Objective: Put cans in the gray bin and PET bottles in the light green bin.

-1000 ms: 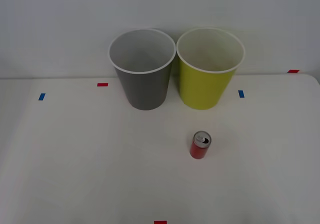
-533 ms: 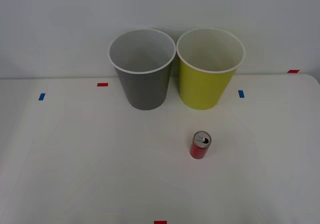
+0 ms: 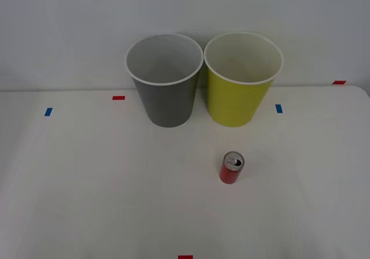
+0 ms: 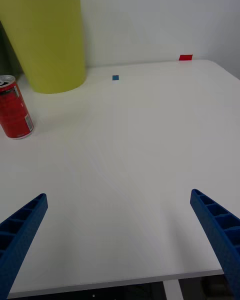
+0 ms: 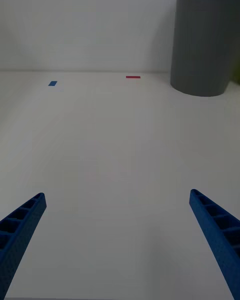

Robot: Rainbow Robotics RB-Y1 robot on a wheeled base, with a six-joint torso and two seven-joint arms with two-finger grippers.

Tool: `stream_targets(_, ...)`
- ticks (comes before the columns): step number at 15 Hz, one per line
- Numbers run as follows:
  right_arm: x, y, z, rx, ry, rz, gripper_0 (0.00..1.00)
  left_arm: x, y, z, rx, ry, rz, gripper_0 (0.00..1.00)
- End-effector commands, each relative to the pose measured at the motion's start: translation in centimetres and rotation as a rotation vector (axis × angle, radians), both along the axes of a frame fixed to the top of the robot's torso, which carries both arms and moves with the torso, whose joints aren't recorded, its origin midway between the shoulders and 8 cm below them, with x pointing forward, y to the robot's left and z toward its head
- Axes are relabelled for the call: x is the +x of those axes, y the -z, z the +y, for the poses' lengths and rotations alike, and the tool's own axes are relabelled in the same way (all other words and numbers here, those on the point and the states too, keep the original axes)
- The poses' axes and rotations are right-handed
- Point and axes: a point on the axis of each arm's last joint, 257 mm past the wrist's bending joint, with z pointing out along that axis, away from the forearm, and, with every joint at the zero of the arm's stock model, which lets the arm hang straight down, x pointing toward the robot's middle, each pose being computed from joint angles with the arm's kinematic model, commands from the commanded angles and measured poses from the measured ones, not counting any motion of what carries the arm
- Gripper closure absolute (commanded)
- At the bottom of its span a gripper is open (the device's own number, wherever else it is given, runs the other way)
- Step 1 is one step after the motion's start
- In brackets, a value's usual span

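Nothing sorted yet, judging from the present layout. One red can upright on the white counter, in front of the green bin and well apart from it — silver top and pull tab facing up, untouched. Gray bin just beside the green one at the back of the counter, rims nearly meeting; both insides pale, nothing seen in them as far as the front view reaches. No PET bottle anywhere on the counter, so only the can to deal with (bound for gray, not for the nearer green). Right gripper low over the near edge of the counter, blue fingers spread wide, holding nothing; can and green bin ahead of it and off to one side in the right wrist view. Left gripper likewise wide apart and empty, facing bare counter with the gray bin farther off. Whole job still ahead, then: reach, grasp, lift, carry across to gray, drop. Closer to the right gripper by the look of it — likely the arm for the pick.
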Motion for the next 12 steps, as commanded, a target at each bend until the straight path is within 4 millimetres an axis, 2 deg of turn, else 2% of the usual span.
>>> stream_targets(1, -0.3, 1.6, 0.1, 0.021, 0.014, 0.025, 0.0, 0.0, 0.0, 0.0, 0.0, 0.0, 0.0, 0.0)
stream_targets(7, 0.5, -0.9, 3.1, -0.002, -0.163, -0.059, 0.0, 0.0, 0.0, 0.0, 0.0, 0.0, 0.0, 0.0)
stream_targets(9, 1.7, -1.6, 4.6, -0.082, -0.23, -0.105, 0.0, 0.0, 0.0, 0.0, 0.0, 0.0, 0.0, 0.0)
stream_targets(12, 4.4, -1.7, 6.4, -0.063, -0.275, -0.14, 0.0, 0.0, 0.0, 0.0, 0.0, 0.0, 0.0, 0.0)
